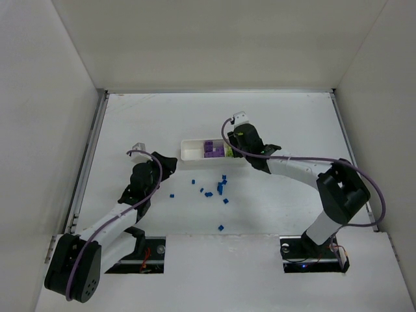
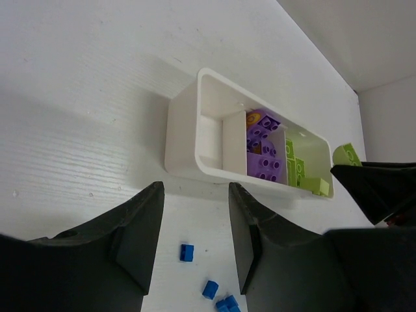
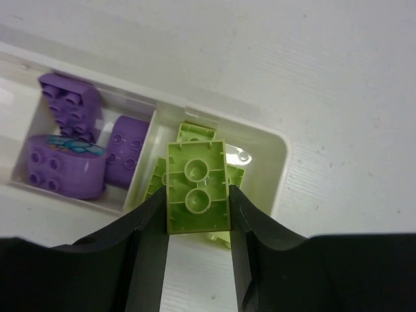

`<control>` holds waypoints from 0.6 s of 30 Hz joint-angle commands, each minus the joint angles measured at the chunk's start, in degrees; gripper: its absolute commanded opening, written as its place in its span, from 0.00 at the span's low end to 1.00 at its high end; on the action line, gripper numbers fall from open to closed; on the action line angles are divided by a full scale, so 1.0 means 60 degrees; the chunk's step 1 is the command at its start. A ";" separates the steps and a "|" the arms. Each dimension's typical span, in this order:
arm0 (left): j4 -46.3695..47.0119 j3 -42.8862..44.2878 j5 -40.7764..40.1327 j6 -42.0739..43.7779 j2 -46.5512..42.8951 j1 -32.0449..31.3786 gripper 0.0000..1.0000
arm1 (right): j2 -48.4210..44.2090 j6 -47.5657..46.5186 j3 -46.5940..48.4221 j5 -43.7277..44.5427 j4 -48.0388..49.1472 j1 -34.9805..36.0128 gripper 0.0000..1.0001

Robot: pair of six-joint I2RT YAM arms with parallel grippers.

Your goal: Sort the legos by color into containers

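Observation:
The white tray (image 1: 192, 149) lies at mid-table, and its left compartment (image 2: 209, 136) has nothing in it. Purple blocks (image 3: 68, 140) fill the middle one and lime-green flat bricks (image 2: 296, 168) the right one. My right gripper (image 3: 197, 208) hovers over that right end, shut on a lime-green flat brick (image 3: 196, 185) held underside up. Several tiny blue pieces (image 1: 221, 187) lie scattered on the table in front of the tray. My left gripper (image 2: 195, 195) stands open just left of the tray's left end, above bare table, holding nothing.
White enclosure walls (image 1: 52, 130) close the table in on the left, back and right. A single blue piece (image 1: 221, 227) lies nearer the arm bases. The right arm's body (image 1: 341, 188) and cable reach across the right side of the table.

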 commanded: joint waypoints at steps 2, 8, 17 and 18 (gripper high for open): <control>0.0411 -0.0024 -0.0363 0.0311 0.0136 -0.0114 0.41 | 0.0139 0.0318 0.0084 0.0298 0.0696 -0.0136 0.31; 0.0016 0.0181 -0.1064 0.0720 0.0313 -0.0435 0.40 | 0.0007 0.0362 -0.0195 0.0255 0.1238 -0.0136 0.42; -0.0847 0.0576 -0.2925 0.1848 0.0094 -0.1621 0.35 | -0.0300 0.0537 -0.0824 0.0166 0.1780 -0.0092 0.59; -0.1023 0.0649 -0.3116 0.1907 -0.0023 -0.1724 0.35 | -0.0417 0.0567 -0.0926 0.0268 0.1824 -0.0092 0.59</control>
